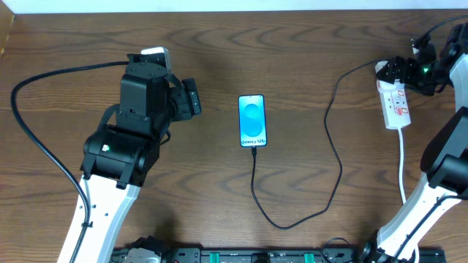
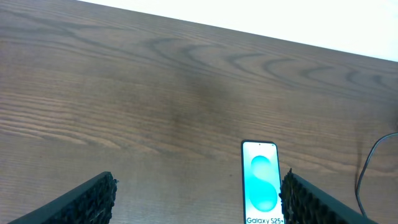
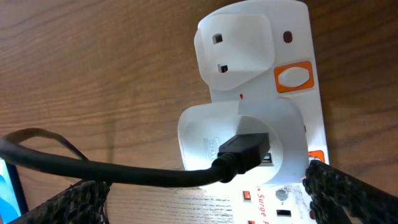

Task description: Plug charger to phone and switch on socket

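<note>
- Looking down from overhead, the phone (image 1: 252,121) lies screen-up in the middle of the table (image 1: 307,44). The charger (image 1: 333,168) meets the phone's near short edge, loops across the wood and climbs to the socket (image 1: 395,106) at the far right.
- The left gripper (image 1: 191,98) sits left of the phone, apart from it. The right gripper (image 1: 413,67) hangs over the socket's far end.
- In the left wrist view, the left gripper's fingers (image 2: 87,199) are spread wide with nothing between them. The phone (image 2: 261,183) lies ahead, close to the right-hand finger.
- In the right wrist view, the right gripper's fingers (image 3: 342,193) are spread either side of the socket's white plug block (image 3: 205,137). The charger's black connector (image 3: 242,152) sits in that block. An orange switch (image 3: 292,78) lies just above it. I cannot tell whether the fingers touch the socket.
</note>
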`<act>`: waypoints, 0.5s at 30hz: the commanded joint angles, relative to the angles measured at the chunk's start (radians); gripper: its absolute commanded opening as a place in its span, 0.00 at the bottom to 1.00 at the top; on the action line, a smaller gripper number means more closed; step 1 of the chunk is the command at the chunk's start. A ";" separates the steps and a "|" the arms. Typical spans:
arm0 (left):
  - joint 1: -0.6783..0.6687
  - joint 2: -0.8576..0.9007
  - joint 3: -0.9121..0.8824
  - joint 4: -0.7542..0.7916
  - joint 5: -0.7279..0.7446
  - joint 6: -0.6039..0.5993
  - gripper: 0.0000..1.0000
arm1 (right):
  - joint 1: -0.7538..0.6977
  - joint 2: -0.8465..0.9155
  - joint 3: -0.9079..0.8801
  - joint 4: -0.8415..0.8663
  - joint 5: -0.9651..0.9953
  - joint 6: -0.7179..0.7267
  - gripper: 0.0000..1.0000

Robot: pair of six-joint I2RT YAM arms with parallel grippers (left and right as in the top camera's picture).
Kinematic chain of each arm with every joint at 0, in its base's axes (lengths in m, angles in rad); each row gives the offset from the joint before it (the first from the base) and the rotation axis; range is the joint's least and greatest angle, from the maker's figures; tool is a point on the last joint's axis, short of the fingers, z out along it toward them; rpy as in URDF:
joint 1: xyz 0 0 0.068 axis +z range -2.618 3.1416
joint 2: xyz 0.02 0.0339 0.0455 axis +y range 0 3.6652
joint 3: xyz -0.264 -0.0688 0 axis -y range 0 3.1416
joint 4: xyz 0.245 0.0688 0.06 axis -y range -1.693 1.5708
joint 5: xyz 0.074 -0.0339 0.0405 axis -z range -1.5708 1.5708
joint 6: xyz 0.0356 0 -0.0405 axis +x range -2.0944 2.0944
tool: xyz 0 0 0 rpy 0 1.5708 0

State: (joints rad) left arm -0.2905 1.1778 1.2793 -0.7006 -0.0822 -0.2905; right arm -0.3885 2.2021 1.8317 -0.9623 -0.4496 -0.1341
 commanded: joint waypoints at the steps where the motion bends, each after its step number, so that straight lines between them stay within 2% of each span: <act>1: 0.004 0.005 -0.004 -0.003 -0.016 0.010 0.84 | 0.011 0.002 -0.003 0.002 0.003 0.018 0.99; 15: 0.004 0.005 -0.004 -0.003 -0.016 0.010 0.84 | 0.011 0.002 -0.159 0.122 -0.050 0.033 0.99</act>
State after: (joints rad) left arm -0.2905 1.1778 1.2793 -0.7006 -0.0822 -0.2905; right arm -0.3874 2.1998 1.7180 -0.8452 -0.4427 -0.1192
